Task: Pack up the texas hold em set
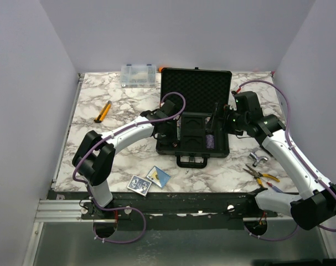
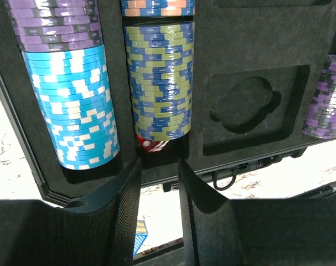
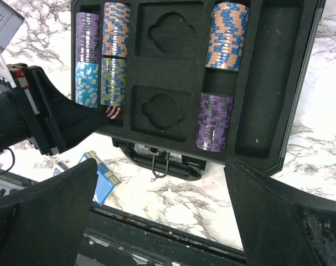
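Note:
The black case [image 1: 170,148] lies open mid-table, its foam lid [image 1: 195,91] standing at the back. In its slotted tray [image 3: 168,66] sit purple chips [image 2: 54,25], cyan chips [image 2: 73,105], green-blue chips [image 2: 159,83] and orange-blue chips [image 3: 227,36]. Red dice [image 2: 151,145] lie at the near end of the green-blue slot. My left gripper [image 2: 159,166] hovers just in front of the dice, open a little, with nothing between its fingers. My right gripper [image 3: 161,163] is wide open above the case's right side. Two card decks [image 1: 139,184] [image 1: 158,176] lie on the table.
A clear organizer box [image 1: 139,75] stands at the back left. An orange-handled tool [image 1: 104,111] lies on the left, pliers [image 1: 262,176] on the right near the front. The case handle [image 1: 192,161] faces the table's front edge.

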Robot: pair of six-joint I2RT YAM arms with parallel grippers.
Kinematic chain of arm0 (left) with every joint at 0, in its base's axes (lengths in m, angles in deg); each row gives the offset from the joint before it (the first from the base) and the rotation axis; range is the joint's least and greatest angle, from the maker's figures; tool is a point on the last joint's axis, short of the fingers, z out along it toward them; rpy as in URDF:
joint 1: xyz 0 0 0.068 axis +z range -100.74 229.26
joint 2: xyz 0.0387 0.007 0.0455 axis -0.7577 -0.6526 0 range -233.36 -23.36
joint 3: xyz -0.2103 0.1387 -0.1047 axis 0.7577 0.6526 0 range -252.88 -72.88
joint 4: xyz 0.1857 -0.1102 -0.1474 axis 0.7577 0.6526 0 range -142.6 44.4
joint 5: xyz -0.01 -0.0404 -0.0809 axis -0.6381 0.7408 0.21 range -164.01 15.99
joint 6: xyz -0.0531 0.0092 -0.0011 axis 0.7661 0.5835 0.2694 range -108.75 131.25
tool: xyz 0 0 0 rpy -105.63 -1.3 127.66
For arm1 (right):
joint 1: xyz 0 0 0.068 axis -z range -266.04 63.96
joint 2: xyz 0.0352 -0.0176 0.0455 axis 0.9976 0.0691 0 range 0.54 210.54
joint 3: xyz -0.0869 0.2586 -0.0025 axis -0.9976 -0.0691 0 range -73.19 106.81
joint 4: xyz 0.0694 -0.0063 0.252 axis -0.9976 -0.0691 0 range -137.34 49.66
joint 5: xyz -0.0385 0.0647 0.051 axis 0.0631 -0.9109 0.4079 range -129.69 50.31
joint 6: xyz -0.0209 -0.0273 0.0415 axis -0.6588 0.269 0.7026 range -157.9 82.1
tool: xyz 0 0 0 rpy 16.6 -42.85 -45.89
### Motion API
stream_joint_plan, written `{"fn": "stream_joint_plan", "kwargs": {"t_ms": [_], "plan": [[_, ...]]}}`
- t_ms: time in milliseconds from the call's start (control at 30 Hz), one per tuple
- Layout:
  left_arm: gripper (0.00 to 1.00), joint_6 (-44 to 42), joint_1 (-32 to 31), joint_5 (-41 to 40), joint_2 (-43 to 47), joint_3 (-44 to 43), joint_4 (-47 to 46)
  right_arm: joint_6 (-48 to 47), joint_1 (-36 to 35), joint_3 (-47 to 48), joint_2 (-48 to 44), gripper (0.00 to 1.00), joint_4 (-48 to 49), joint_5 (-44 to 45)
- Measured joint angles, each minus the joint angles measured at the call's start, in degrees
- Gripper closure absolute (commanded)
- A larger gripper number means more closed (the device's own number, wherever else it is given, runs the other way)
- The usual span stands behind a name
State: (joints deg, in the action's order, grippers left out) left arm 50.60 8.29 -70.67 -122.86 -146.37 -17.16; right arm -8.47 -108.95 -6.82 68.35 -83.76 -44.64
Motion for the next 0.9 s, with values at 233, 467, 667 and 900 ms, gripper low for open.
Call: {"fn": "stream_joint_plan", "kwargs": {"t_ms": [233,467,667,900], "plan": [[0.63,0.2,0.0,0.0,0.0,-0.9,0.2,0.1,0.0,0.0,0.0,0.0,0.0,0.0],[0.62,0.5,0.0,0.0,1.1,-1.4,0.4,0.1,0.0,0.0,0.0,0.0,0.0,0.0],[0.6,0.5,0.0,-1.9,10.9,1.2,0.2,0.2,0.0,0.0,0.0,0.0,0.0,0.0],[0.6,2.3,0.0,-6.9,25.5,12.1,0.5,0.7,0.0,-1.3,0.0,0.0,0.1,-0.1]]}}
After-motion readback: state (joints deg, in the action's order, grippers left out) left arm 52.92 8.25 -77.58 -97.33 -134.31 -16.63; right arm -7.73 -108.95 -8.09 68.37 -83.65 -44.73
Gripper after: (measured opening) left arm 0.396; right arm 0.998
